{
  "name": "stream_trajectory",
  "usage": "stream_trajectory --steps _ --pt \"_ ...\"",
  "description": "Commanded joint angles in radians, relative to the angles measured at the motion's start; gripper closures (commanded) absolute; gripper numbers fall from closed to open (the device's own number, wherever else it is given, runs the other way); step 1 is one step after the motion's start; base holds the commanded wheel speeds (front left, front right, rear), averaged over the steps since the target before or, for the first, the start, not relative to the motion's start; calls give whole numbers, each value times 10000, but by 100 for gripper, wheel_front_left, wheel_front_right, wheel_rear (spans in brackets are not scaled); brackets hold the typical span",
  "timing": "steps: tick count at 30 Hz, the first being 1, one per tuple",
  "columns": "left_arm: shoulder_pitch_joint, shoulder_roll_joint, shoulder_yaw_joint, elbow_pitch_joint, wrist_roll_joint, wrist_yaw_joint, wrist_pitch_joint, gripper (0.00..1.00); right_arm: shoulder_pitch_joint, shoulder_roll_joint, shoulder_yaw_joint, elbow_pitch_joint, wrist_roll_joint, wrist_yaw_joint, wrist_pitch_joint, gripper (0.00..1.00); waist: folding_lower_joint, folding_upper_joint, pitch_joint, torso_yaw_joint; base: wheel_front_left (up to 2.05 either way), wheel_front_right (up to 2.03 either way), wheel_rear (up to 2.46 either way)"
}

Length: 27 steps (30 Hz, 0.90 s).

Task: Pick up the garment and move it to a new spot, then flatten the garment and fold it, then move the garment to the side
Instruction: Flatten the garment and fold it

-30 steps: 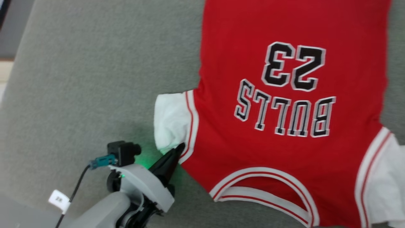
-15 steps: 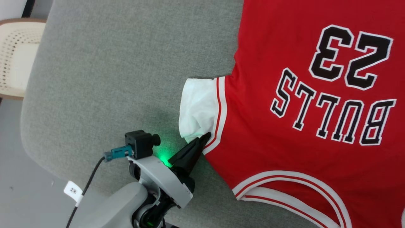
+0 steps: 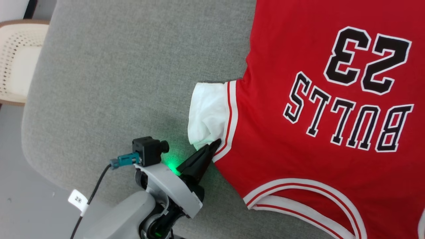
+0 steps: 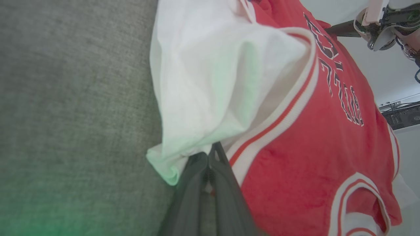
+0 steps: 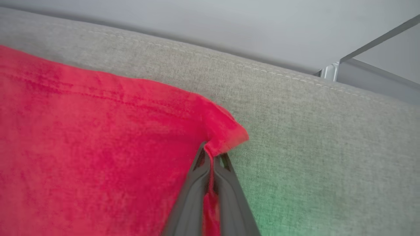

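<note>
Shirt (image 3: 298, 149): red fabric, white sleeves, striped trim. It lay flat on the grey woven cushion (image 3: 116, 83), unmoved since half a second earlier. Left gripper (image 3: 215, 143) pinched the sleeve edge; right gripper (image 5: 213, 154) pinched a red hem corner.

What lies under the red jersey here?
The garment lies spread on a grey fabric cushion, which shows along its edges. Whatever sits directly beneath the cloth is covered, so nothing else can be confirmed.
</note>
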Motion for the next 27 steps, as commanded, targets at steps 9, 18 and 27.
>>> stream_trajectory --steps 9,18,27 --pt "746 352 337 977 -199 696 -68 100 1655 513 1971 874 1523 -1 -17 100 0 0 -1620 -921 0 0 0" --pt "1343 490 670 767 -355 881 -223 100 5336 -1448 5495 -2756 5958 -10 1001 100 0 0 -3284 -1911 0 0 0" --pt "1593 892 822 574 -360 1164 -165 100 9242 -3886 5156 -7748 8361 -10 2138 100 0 0 -3895 -2707 0 0 0"
